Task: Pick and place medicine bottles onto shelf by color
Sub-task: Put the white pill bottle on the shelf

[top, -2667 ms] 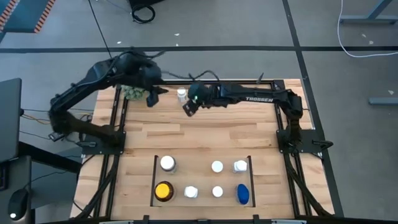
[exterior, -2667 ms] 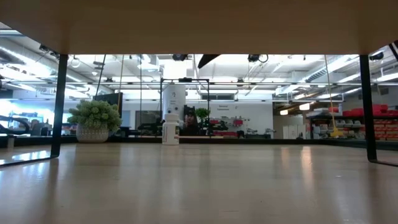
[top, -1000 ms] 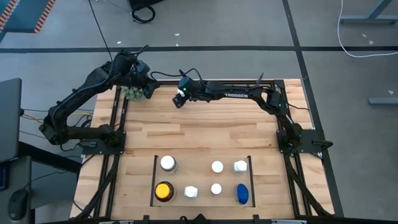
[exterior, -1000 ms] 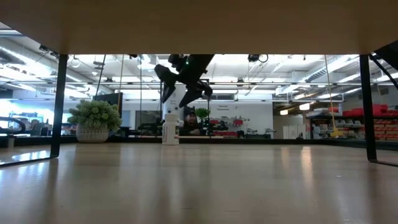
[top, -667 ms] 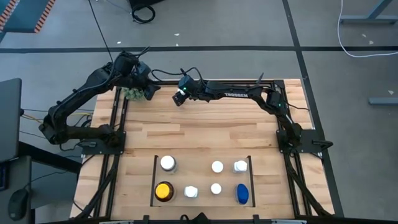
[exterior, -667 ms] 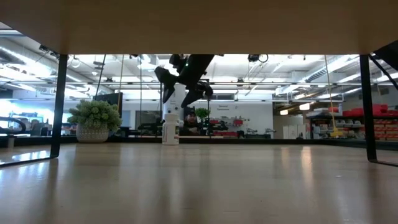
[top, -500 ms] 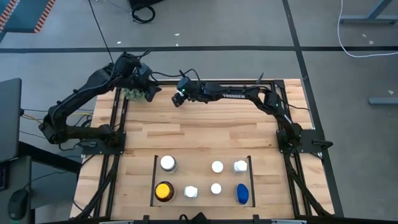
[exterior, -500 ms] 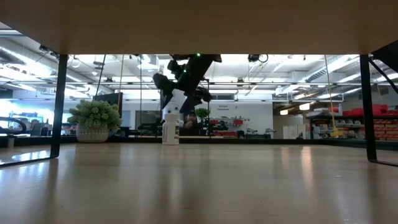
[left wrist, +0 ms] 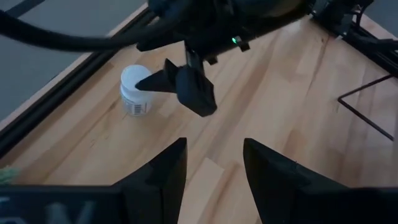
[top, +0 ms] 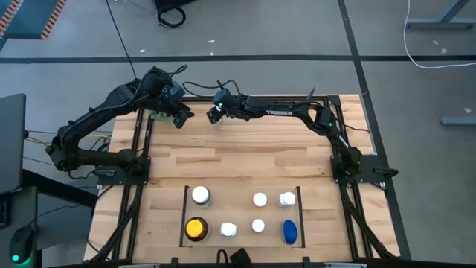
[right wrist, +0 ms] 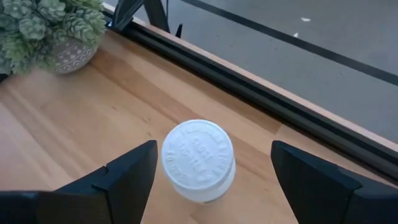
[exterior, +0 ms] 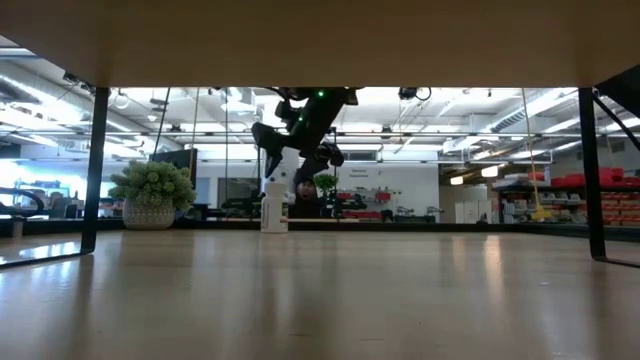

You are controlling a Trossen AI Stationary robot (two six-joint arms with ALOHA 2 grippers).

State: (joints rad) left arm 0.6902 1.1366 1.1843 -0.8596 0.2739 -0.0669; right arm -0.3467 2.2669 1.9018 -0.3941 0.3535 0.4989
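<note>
On the near part of the tabletop (top: 245,160), the shelf (top: 242,216) holds seven bottles, all upright with caps up. In its front row an amber bottle (top: 195,228) stands at the 9 o'clock end, then two white ones, then a blue bottle (top: 290,231) at the 3 o'clock end. Behind them three more white bottles stand in a row.

Bare planks lie between the shelf and the far edge. There, at about 12 o'clock, a lone white bottle (right wrist: 198,160) stands upright, its long axis vertical and its cap facing up, just inside the black rail (right wrist: 249,87) along the tabletop's far edge.

The right gripper (top: 213,114) hangs above this bottle, jaws apart and pointing down, one to each side of the cap without touching it. The plant (right wrist: 46,28) in its pot sits toward 9 o'clock from the bottle, well apart from it.

The left gripper (top: 179,117) hovers near the plant at about 11 o'clock, its jaws apart and empty, aimed toward the bottle and the right gripper.
</note>
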